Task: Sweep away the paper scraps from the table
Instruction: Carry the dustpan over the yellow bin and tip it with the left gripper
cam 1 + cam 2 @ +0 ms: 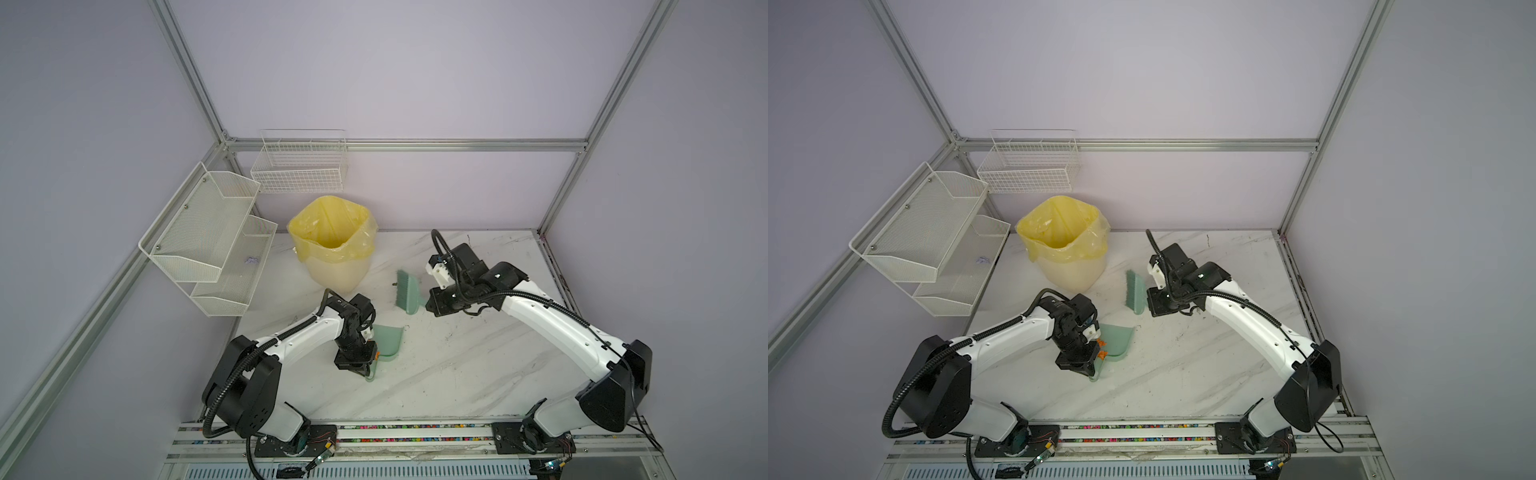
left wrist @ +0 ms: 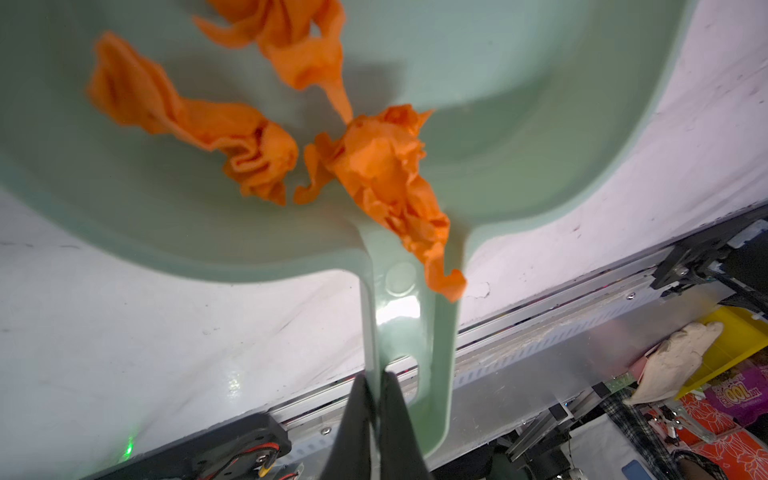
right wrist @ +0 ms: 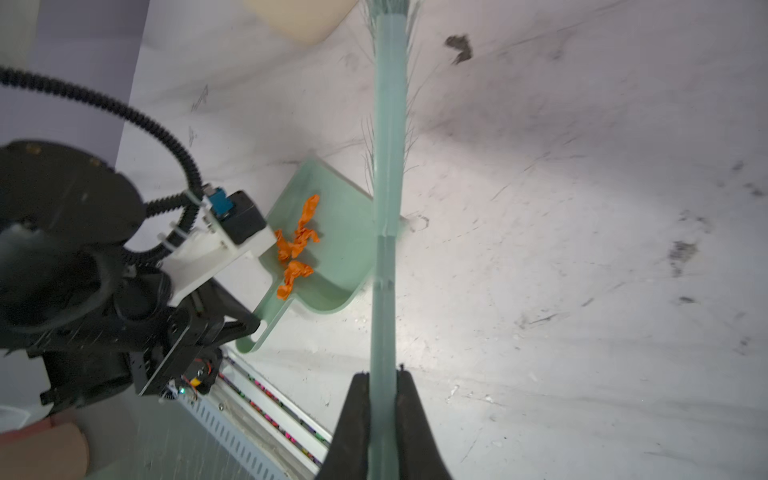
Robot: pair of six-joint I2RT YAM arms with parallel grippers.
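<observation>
White marble table (image 1: 457, 374) looked bare of wads in both top views. The orange paper scraps (image 2: 374, 166) lay gathered in the green dustpan (image 1: 388, 340), one wad trailing onto its handle. The left gripper (image 2: 376, 376) was clenched on that handle's end. The right gripper (image 3: 384, 374) was clamped on the brush (image 1: 407, 291), at one o'clock from the pan. Collecting seemed done; next, I judged, came tipping into the bin (image 1: 336, 274) at eleven o'clock (pan kept level on the way). Open marble lay between them, while the table's edge and the mesh shelves (image 1: 208, 232) crowded nine to ten o'clock.
</observation>
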